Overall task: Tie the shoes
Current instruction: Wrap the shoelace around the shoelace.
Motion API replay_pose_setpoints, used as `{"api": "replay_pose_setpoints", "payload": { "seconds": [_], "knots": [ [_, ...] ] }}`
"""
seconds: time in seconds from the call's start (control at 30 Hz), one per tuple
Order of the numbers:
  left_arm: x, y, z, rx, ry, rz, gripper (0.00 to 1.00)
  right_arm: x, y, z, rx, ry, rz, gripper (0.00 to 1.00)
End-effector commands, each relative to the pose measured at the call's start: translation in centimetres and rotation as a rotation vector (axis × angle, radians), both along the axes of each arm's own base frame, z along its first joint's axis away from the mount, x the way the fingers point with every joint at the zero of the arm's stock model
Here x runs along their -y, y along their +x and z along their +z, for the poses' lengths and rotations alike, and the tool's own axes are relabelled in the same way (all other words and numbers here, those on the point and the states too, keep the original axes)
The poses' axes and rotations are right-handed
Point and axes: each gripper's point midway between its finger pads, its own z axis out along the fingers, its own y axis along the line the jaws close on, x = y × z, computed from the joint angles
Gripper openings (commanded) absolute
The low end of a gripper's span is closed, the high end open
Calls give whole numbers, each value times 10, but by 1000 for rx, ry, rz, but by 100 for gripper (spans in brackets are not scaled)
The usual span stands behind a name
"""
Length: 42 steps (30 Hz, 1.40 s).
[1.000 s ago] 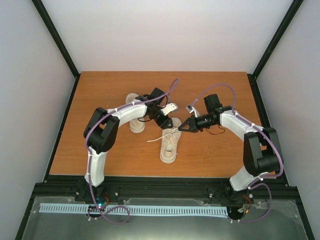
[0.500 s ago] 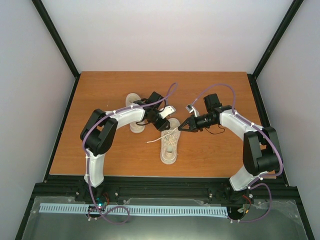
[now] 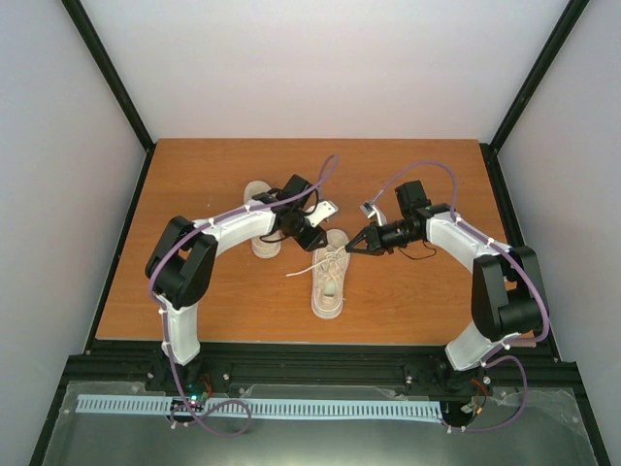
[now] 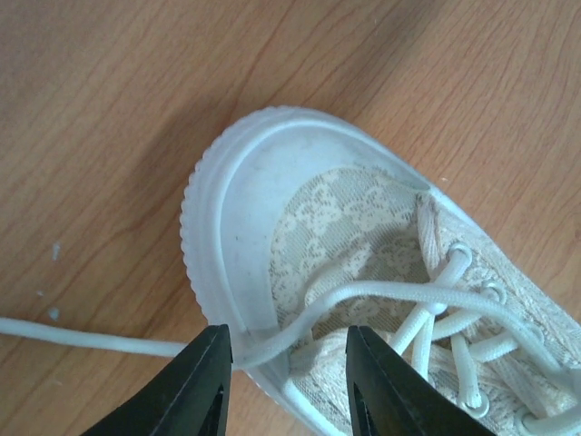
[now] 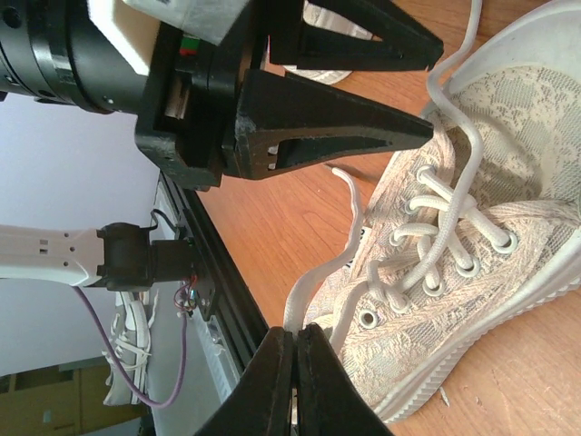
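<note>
**Top view.** The pair of small cream canvas sneakers sits mid-way across the brown wooden table. The nearer sneaker points its toe away from the arm bases. The farther sneaker lies partly under the left arm. In the last second the left gripper has slid a little leftward at the toe and its elbow has swung outward. The right gripper has held its place beside the laces.

**Left wrist view.** The black fingers stand apart, narrower than a moment ago. The thin white loose lace strand runs off the pale rubber toe cap and passes between them, not yet clamped (the gap is plain on both sides).

**Right wrist view.** The right fingertips are pressed together on a bend in the flat white lace, which rises from the eyelets to the tips.

One strand looks secured and the other is about to be caught. The laces are already crossed, so the tying is under way, and the farther sneaker is untouched.
</note>
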Motion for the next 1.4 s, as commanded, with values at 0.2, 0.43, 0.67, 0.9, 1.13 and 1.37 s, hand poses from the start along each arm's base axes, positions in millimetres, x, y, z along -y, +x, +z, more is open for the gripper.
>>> {"api": "replay_pose_setpoints", "payload": {
  "seconds": [0.2,0.43,0.67,0.9,1.13,1.37],
  "knots": [
    [-7,-9,-8,-40,13,12,47,-4,4,6,23,19,14,3],
    [-2,2,-5,-9,6,17,44,-3,3,7,23,19,13,3],
    [2,10,1,18,-4,18,51,-4,3,6,21,20,15,3],
    [6,15,-5,-7,-13,13,40,-4,3,7,20,22,17,3],
    [2,7,-11,-28,-2,11,24,-4,4,6,17,21,18,3],
    [-2,4,-1,-23,-9,35,6,-4,6,6,19,20,17,3]
  ]
}}
